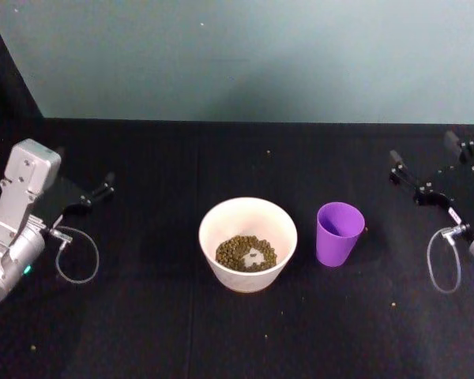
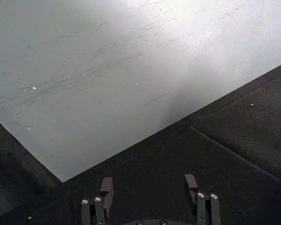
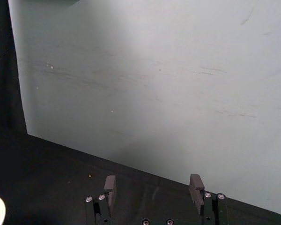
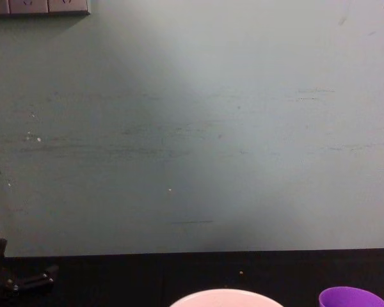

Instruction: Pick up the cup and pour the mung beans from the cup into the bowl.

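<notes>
Head view: cup [image 1: 339,233] upright on desk [image 1: 142,332], beside bowl [image 1: 248,243] holding mung beans [image 1: 246,253], inboard of the spread-fingered, empty right gripper [image 1: 428,167]. Left gripper [image 1: 93,193] parked wide, fingers parted. If anything remains, grasp mid-wall. Chest view: cup and bowl cropped to rims; cup interior unreadable.
</notes>
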`<state>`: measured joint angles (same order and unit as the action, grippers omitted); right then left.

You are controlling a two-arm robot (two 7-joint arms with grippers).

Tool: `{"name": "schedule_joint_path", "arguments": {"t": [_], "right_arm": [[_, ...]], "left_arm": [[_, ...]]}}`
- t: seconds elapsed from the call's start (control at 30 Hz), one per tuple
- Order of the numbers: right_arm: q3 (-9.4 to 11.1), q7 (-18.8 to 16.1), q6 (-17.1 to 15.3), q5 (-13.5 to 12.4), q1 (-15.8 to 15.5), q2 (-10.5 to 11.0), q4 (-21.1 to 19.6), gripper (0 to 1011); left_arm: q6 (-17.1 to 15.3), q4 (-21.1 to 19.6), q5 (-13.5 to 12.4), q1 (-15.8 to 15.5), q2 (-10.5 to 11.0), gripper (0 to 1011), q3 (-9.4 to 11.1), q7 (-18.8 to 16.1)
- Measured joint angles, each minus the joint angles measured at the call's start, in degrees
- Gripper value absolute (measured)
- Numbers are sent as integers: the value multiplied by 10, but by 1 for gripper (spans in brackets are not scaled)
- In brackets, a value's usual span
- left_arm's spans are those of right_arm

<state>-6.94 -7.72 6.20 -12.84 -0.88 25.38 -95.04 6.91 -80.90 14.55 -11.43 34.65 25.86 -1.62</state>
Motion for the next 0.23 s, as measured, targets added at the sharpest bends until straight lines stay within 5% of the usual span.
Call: {"name": "schedule_joint_path", "arguments": {"t": [0.23], "right_arm": [[0, 0, 0, 0, 0, 0, 0, 1003]], "left_arm": [[0, 0, 0, 0, 0, 1000, 0, 0]]}}
